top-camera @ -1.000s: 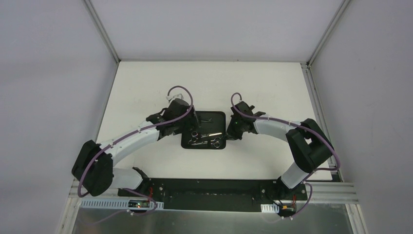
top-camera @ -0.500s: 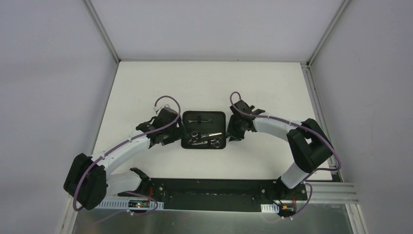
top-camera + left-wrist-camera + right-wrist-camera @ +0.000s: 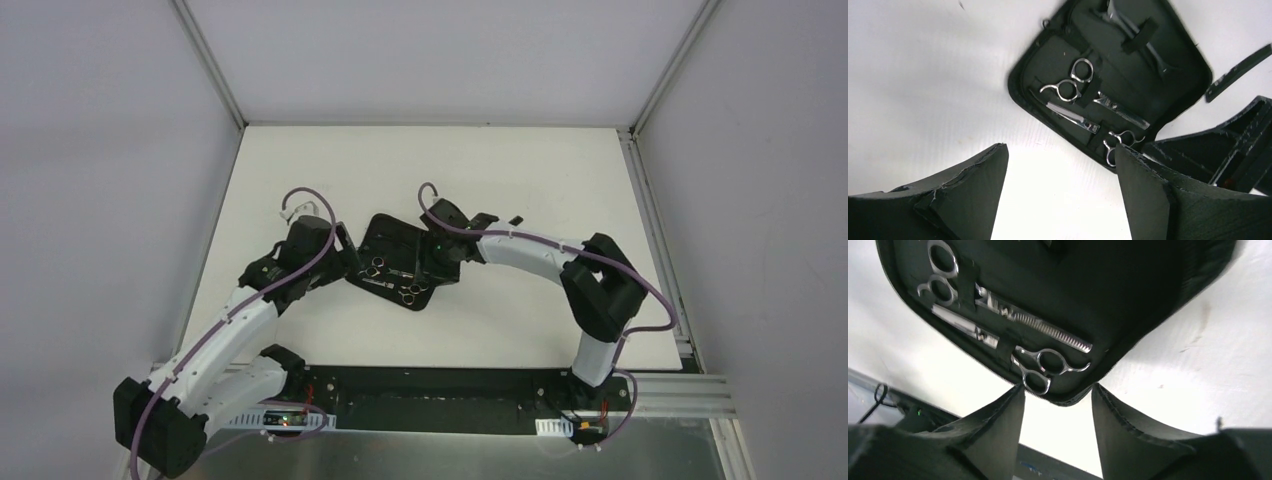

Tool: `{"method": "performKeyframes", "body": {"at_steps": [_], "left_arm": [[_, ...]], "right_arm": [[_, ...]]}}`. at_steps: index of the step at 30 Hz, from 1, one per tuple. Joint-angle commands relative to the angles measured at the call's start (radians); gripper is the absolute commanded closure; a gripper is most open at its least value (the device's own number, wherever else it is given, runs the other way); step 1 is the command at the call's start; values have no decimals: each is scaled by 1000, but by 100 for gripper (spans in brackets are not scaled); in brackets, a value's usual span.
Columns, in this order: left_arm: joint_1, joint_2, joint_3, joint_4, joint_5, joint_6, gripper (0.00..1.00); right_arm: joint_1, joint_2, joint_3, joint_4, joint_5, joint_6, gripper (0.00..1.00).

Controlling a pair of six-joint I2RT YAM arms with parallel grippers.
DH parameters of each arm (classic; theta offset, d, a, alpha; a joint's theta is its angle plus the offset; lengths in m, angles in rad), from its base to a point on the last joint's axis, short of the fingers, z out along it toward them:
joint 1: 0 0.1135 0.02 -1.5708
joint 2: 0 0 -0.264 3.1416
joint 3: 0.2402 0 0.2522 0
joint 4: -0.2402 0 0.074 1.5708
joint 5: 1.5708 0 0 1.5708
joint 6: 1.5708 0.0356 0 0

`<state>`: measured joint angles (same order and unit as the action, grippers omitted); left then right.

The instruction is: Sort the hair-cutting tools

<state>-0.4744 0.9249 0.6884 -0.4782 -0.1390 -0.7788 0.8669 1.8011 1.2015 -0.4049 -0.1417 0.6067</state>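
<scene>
The flat black fabric zip case is now lying skewed on the white table. It is turned diagonally and shifted toward the left of the overhead frame, whereas a second ago it was sitting square. The right end effector, earlier beside the case's right edge, is now reaching over its lower right corner. Its jaws are standing partly open with the padded rim just at their tips and nothing clamped. The left end effector is pulling back to the left, gaping wide and empty.

The case seems to be getting turned rather than filled. Sorting is probably not finished, since a thin matt black stick-like tool is lying on bare table just beyond the case's upper right edge.

Inside, polished silver toothed-blade scissors and plain silver ring-handled scissors are sitting head to tail under black elastic straps. A slim greyish tool is lying under another strap, too blurred to identify. The lining is looking dull and woven, and the case's corners soft and rounded.
</scene>
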Motion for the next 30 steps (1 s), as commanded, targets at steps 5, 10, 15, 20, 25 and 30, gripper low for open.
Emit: {"method": "performKeyframes", "body": {"at_steps": [5, 10, 15, 20, 25, 30], "left_arm": [[45, -200, 182, -193, -212, 249, 7], [45, -294, 226, -221, -298, 381, 1], [45, -352, 173, -221, -345, 436, 1], [45, -379, 105, -220, -366, 432, 1], [45, -398, 35, -214, -379, 394, 1], [45, -429, -13, -169, -382, 368, 1]], "right_arm": [[-159, -102, 138, -284, 377, 9, 27], [-313, -91, 186, -393, 509, 78, 17], [-389, 41, 315, -548, 577, 135, 6], [-441, 137, 384, -558, 538, 211, 12], [-464, 215, 435, -532, 501, 263, 17], [-466, 306, 482, -529, 428, 286, 27]]}}
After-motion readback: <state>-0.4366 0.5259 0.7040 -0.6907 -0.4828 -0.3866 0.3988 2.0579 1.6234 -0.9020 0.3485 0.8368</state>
